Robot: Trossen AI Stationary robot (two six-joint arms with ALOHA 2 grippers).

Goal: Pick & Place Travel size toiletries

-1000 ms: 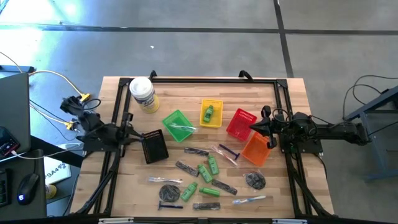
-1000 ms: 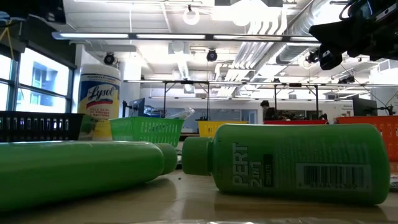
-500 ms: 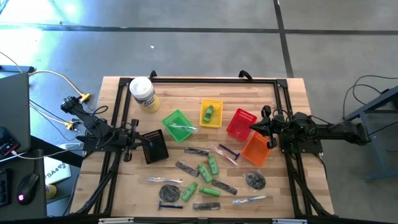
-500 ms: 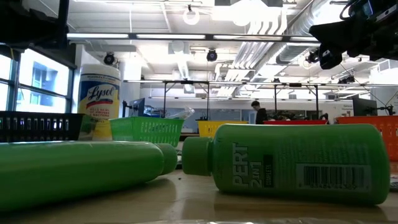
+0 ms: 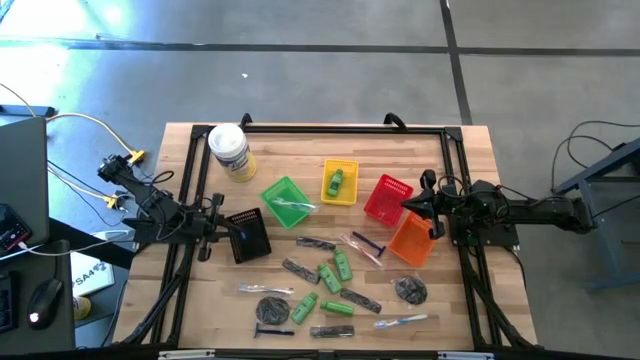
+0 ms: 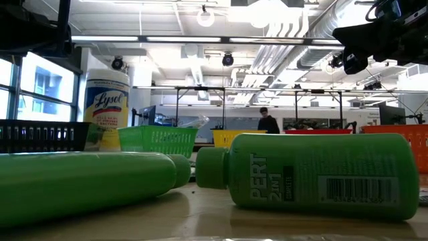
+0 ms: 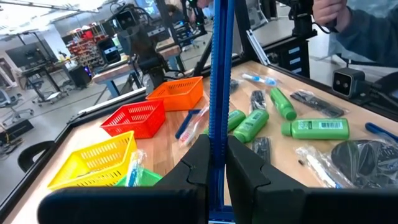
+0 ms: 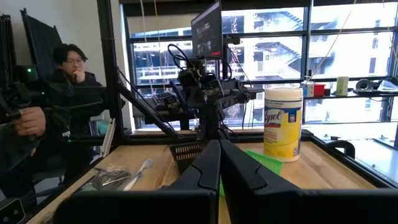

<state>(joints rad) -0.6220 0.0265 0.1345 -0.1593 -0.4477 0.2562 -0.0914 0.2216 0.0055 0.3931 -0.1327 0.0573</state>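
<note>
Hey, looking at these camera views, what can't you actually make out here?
- High view: the left gripper holds a blue stick, too small to see from above; the left wrist view cuts off both its ends, so what it is stays unknown.
- Low view: two green bottles fill the front and hide most of the table.
- High view: the clear-wrapped item in the green basket is too small to identify.
- Right wrist view: the shut right gripper hides part of the black basket.

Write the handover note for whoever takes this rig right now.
Left gripper: shut on a slim blue stick, over the black basket.
Right gripper: shut, empty, waiting by the red basket.
Done: one green bottle in the yellow basket, a clear-wrapped piece in the green basket.
Left: place the stick; loose bottles, grey discs and razor lie on the table.
</note>
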